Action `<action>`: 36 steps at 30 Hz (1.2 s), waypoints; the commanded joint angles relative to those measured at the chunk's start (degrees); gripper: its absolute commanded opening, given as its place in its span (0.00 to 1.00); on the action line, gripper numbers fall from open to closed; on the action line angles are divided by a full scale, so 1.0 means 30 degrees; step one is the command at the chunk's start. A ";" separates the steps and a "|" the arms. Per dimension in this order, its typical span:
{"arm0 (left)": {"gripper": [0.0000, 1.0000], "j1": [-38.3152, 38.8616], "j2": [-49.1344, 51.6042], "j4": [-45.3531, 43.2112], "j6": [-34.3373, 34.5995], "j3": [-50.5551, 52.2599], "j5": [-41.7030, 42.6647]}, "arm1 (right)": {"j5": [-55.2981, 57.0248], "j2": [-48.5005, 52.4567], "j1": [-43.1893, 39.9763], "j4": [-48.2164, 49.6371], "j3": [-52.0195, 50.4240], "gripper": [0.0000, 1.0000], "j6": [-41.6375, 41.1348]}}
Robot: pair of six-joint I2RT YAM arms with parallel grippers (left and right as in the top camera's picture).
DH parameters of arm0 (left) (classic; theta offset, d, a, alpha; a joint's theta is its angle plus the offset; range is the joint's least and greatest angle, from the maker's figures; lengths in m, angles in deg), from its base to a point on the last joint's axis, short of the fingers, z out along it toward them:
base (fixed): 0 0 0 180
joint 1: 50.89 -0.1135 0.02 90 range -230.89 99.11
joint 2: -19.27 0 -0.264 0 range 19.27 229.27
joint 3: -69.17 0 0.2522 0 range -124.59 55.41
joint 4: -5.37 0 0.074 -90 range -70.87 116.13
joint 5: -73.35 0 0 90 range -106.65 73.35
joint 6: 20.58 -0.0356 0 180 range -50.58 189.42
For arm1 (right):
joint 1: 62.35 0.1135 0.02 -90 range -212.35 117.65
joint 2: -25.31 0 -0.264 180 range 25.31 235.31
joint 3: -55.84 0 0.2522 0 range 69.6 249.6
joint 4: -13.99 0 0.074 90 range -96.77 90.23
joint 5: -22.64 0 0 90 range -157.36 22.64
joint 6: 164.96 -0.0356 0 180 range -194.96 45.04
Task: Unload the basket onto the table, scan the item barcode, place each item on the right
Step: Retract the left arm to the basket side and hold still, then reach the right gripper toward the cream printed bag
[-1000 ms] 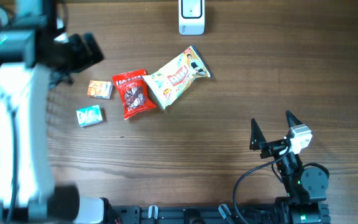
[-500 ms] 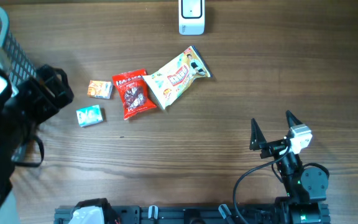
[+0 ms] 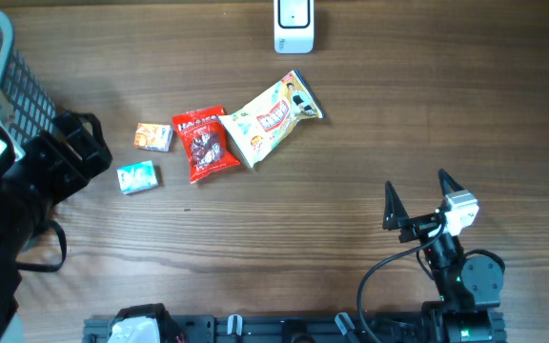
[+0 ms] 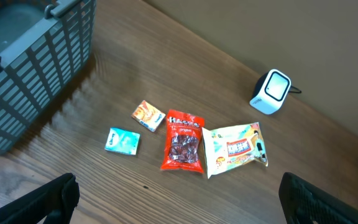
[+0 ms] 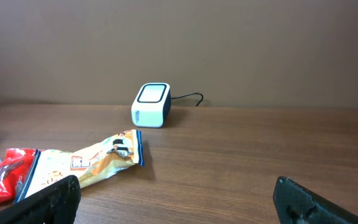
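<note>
Both pincers stood wide apart, holding nothing: the left gripper [image 4: 179, 183] over the table's 9 o'clock side, the right gripper [image 3: 416, 183] near 5 o'clock; the cream snack bag [image 3: 270, 119] lay flat mid-table, about 6 o'clock of the barcode scanner [image 3: 294, 24], touching the red snack packet [image 3: 205, 143]; its long axis ran 7 to 1 o'clock, dark-edged end toward 1; it looked light, crinkly, slippery and crushable, best pinched by an end seam.

A white cube-shaped plastic barcode scanner [image 3: 294, 25] stands at top centre. Below it, left of centre, a cream foil snack bag [image 3: 273, 118] lies flat on a diagonal, its lower end touching a red snack pouch [image 3: 205, 143]. Further left lie a small orange box [image 3: 153, 136] and, just below that, a small teal box [image 3: 137, 177].
</note>
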 commanded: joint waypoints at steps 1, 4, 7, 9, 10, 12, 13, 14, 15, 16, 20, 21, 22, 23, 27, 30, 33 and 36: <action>1.00 -0.0087 -0.0051 -0.0036 -0.0029 -0.0138 -0.0240 | 0.0189 -0.0131 0.0066 0.0095 -0.0022 1.00 0.0109; 1.00 -0.0087 -0.0051 -0.0036 -0.0029 -0.0138 -0.0240 | 0.0189 -0.0131 0.0066 0.0095 -0.0022 1.00 0.0109; 1.00 -0.0087 -0.0051 -0.0036 -0.0029 -0.0138 -0.0240 | 0.0189 -0.0131 0.0066 0.0095 -0.0022 1.00 0.0109; 1.00 -0.0087 -0.0051 -0.0036 -0.0029 -0.0138 -0.0240 | 0.0189 -0.0131 0.0066 0.0095 -0.0022 1.00 0.0102; 1.00 -0.0087 -0.0051 -0.0036 -0.0029 -0.0138 -0.0240 | 0.0189 -0.0131 0.0066 0.0095 -0.0022 1.00 0.0102; 1.00 -0.0087 -0.0051 -0.0036 -0.0029 -0.0138 -0.0240 | 0.0189 -0.0131 0.0066 0.0095 -0.0022 1.00 0.0109; 1.00 -0.0087 -0.0051 -0.0036 -0.0029 -0.0138 -0.0240 | 0.0197 -0.0131 0.0066 0.0102 -0.0022 1.00 0.0124; 1.00 -0.0087 -0.0051 -0.0036 -0.0029 -0.0138 -0.0240 | 0.0204 -0.0131 0.0066 0.0109 -0.0022 1.00 0.0138; 1.00 -0.0087 -0.0051 -0.0036 -0.0029 -0.0138 -0.0240 | 0.0197 -0.0131 0.0066 0.0204 -0.0022 1.00 0.0117; 1.00 -0.0087 -0.0051 -0.0036 -0.0029 -0.0138 -0.0240 | 0.0182 -0.0131 0.0066 0.0561 -0.0022 1.00 0.0044; 1.00 -0.0087 -0.0051 -0.0036 -0.0029 -0.0138 -0.0240 | -0.3257 -0.0131 0.0066 0.3038 -0.0022 1.00 -0.5661; 1.00 -0.0087 -0.0051 -0.0036 -0.0029 -0.0138 -0.0240 | -0.5231 -0.0131 0.0066 0.3118 -0.0022 1.00 -0.9318; 1.00 -0.0087 -0.0051 -0.0036 -0.0029 -0.0138 -0.0240 | -0.5559 -0.0131 0.0066 0.3453 -0.0022 1.00 -1.2160; 1.00 -0.0087 -0.0051 -0.0036 -0.0029 -0.0138 -0.0240 | -0.5544 -0.0131 0.0066 0.3621 -0.0022 1.00 -1.7376; 1.00 -0.0087 -0.0051 -0.0036 -0.0029 -0.0138 -0.0240 | -0.5588 -0.0131 0.0066 0.3534 -0.0022 1.00 -2.5522; 1.00 -0.0087 -0.0051 -0.0036 -0.0029 -0.0138 -0.0240 | -0.6586 -0.0131 0.0066 0.6033 -0.0022 1.00 -2.5769; 1.00 -0.0087 -0.0051 -0.0036 -0.0029 -0.0138 -0.0240 | -0.6900 -0.0131 0.0066 0.9828 -0.0007 1.00 -2.4873; 1.00 -0.0087 -0.0051 -0.0036 -0.0029 -0.0138 -0.0240 | -0.6856 -0.0131 0.0066 1.1169 0.0663 1.00 -2.3117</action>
